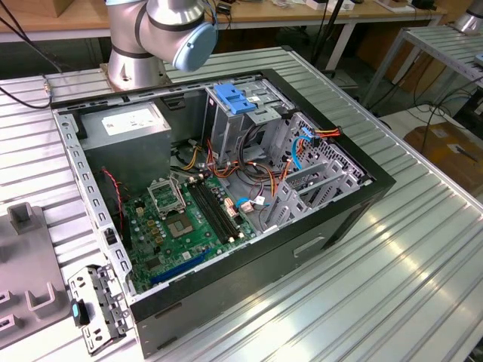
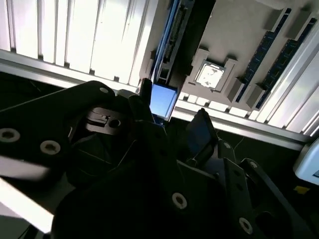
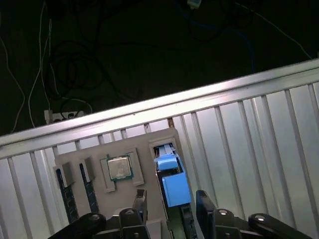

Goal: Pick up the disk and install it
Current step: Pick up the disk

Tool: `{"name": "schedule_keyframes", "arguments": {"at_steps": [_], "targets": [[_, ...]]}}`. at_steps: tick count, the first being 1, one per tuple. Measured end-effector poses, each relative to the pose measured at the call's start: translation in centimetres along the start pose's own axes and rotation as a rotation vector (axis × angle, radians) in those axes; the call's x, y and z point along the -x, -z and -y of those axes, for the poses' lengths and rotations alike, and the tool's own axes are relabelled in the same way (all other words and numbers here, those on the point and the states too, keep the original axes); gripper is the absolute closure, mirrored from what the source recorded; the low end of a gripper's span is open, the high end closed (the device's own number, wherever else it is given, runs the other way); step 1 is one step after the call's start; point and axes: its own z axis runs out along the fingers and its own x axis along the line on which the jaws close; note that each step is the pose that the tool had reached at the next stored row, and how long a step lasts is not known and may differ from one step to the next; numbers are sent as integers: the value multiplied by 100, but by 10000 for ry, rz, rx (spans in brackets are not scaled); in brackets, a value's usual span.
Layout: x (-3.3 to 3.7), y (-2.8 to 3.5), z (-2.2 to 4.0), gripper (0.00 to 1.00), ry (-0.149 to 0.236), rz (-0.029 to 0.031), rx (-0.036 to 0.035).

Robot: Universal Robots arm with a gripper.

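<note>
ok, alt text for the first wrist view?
Open fingers sit either side of the disk, not touching it; it stands on edge, blue rail up, in a grey holder on the ribbed metal table. A processor chip lies in a recess beside it.

You are looking at bare metal, matt plastic and one glossy green board
In the exterior view the table [image 1: 423, 249] is showing ribbed, brushed aluminium that is catching the light in streaks, the computer case [image 1: 249, 290] is wearing matt black outside and dull grey sheet metal inside, the motherboard [image 1: 181, 226] is gleaming green, and the drive cage [image 1: 226, 128] is carrying a smooth blue plastic handle [image 1: 232, 98]; in the second wrist view your gripper [image 2: 172, 107] is reading as matt black with bright metal screw heads [image 2: 178, 200], and in the first wrist view the disk [image 3: 174, 186] is presenting smooth blue plastic against the tray [image 3: 149, 142], which is looking like matt grey plastic
</note>
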Motion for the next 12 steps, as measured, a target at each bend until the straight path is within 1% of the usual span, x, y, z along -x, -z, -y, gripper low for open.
{"name": "schedule_keyframes", "arguments": {"at_steps": [1, 2, 3, 6, 7, 9, 11, 12], "targets": [[-2, -11, -8, 46, 67, 24, 4], [-3, -23, -16, 46, 133, 50, 7], [-4, -37, -22, 40, 237, 81, 9], [-5, -70, -31, 40, 577, 137, 14], [-6, -89, -37, 40, 755, 165, 19], [-15, -137, -82, 40, 919, 212, 24], [-14, -169, -97, 40, 1001, 219, 20], [-14, -196, -103, 40, 1070, 220, 15]]}}
